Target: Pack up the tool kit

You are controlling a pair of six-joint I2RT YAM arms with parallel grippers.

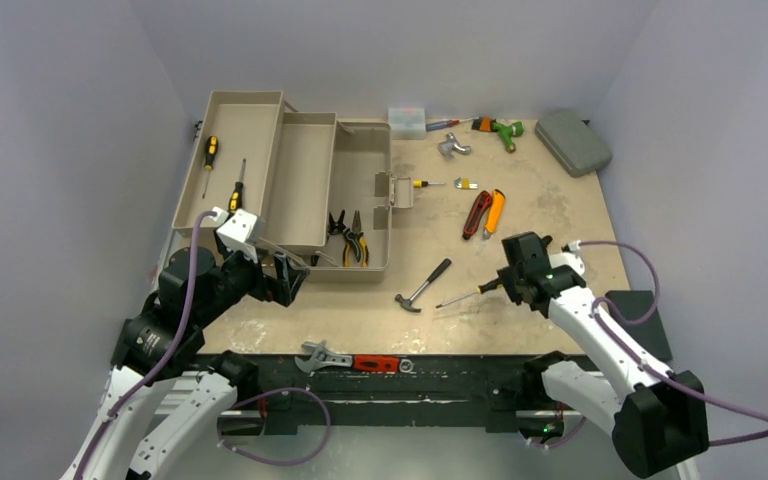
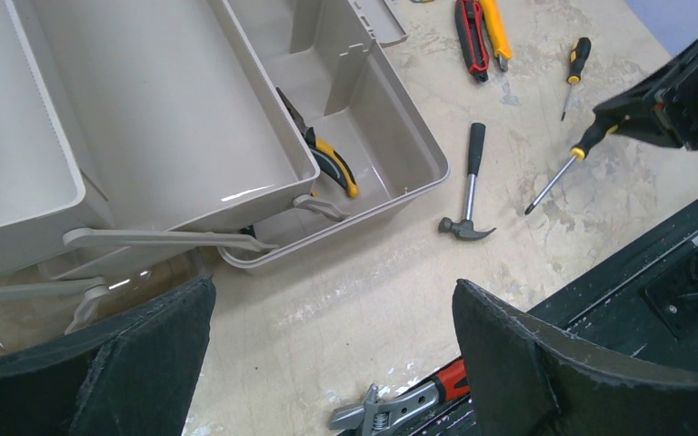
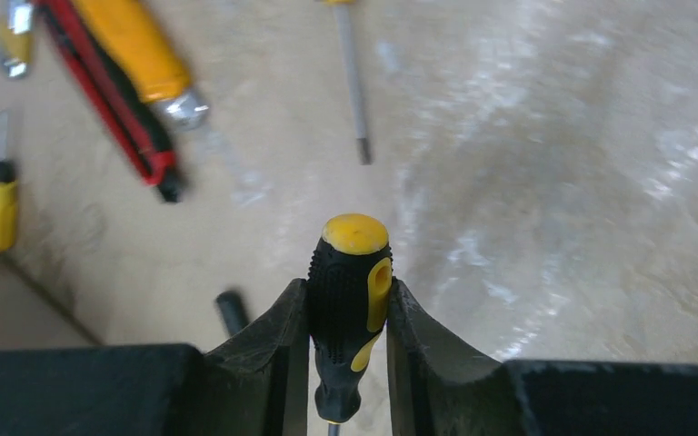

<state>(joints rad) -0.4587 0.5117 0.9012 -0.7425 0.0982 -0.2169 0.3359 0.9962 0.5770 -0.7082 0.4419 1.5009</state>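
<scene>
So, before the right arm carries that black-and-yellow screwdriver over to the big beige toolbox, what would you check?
1. Grip: the right gripper presses both sides of the black-and-yellow screwdriver handle: ok.
2. Tip lifted off the table: cannot tell.
3. Box ready: the long beige plastic toolbox has its trays folded out: ok.
4. Room inside: bare floor beside the yellow-handled pliers in the bottom compartment: ok.
5. Low path clear: not ok. The black-handled steel hammer lies in between, so lifting over it seems wise.
6. Other arm: the left gripper is open and empty, by the toolbox's near edge: ok.
</scene>
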